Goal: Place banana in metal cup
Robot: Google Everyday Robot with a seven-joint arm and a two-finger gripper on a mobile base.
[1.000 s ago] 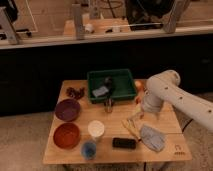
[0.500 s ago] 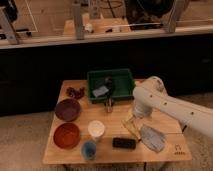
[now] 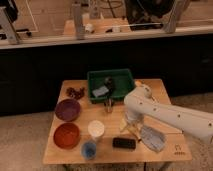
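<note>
The pale yellow, curved banana (image 3: 125, 132) is seen lying on the wooden surface (image 3: 162, 87), just under the gripper (image 3: 131, 121), which is held open (nothing is gripped). It is likely light and soft, so its middle should be pinched gently.

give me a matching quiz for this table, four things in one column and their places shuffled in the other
1 purple bowl
2 black phone
3 green bin
4 pincer

a back middle of the table
b over the banana, right of the white cup
c left side, behind the orange bowl
d near the front edge, right of the blue cup

Pairs: 1-c, 2-d, 3-a, 4-b
</note>
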